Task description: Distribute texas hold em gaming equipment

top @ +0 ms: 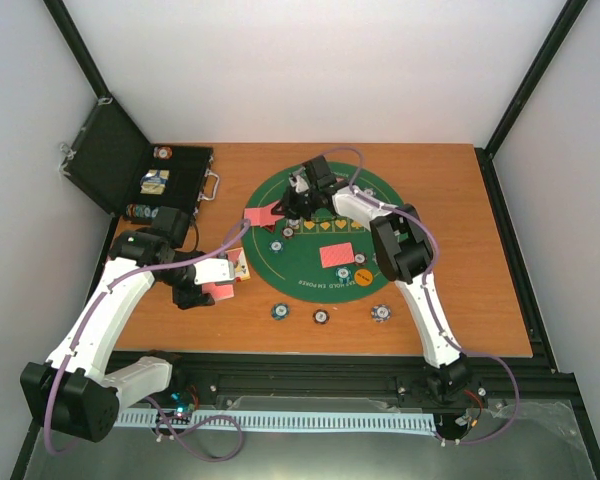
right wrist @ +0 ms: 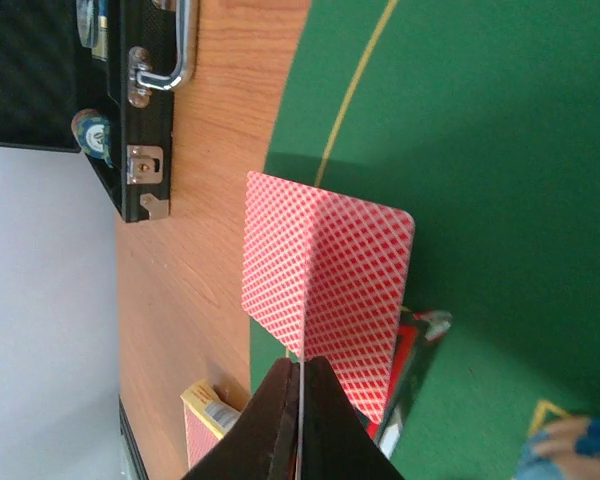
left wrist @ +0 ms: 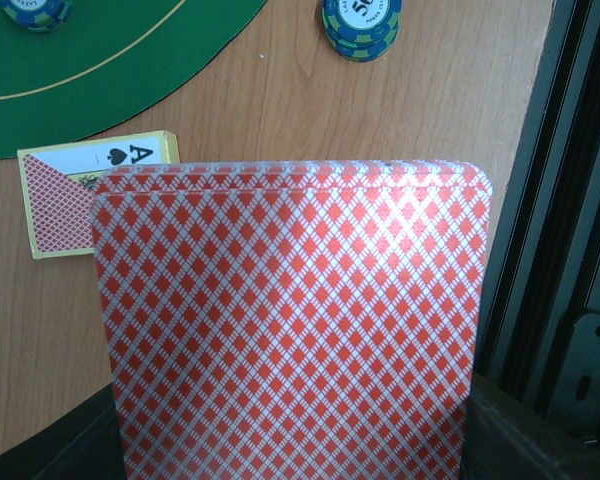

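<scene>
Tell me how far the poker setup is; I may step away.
Done: chips and some cards lie out by the mat. In hand: the right fingers pinch one card at the mat's edge; the left fingers hold the deck. Left: dealing the rest, probably.

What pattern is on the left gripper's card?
Card: red-and-white diamond lattice, clearest in left wrist view.

We see the mat (top: 310,268) at the middle of the table (top: 470,250), the open case (top: 170,185) behind and left of it, the card box (top: 240,268) just left of it, and three chip stacks (top: 322,317) before it.

Bright, even light; glare on cards (left wrist: 380,220) (left wrist); bg prob. soft.
</scene>
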Motion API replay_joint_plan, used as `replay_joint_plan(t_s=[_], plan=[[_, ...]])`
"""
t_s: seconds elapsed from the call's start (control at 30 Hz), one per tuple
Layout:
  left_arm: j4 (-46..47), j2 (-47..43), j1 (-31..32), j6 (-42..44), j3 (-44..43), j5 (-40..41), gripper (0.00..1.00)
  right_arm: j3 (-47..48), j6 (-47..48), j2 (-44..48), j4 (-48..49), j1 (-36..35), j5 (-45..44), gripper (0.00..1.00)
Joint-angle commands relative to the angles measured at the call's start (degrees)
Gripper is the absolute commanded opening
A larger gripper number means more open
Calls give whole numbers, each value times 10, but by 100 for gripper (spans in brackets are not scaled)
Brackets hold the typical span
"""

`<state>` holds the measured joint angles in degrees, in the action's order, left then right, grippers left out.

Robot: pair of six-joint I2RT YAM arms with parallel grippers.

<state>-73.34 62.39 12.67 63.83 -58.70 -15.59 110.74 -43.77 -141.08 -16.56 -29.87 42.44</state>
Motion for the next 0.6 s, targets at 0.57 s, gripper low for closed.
replay_joint_plan(t_s=[0.57], plan=[[1,-12,2,4,-20,-8,1,88,73,8,-154,11,-20,40]])
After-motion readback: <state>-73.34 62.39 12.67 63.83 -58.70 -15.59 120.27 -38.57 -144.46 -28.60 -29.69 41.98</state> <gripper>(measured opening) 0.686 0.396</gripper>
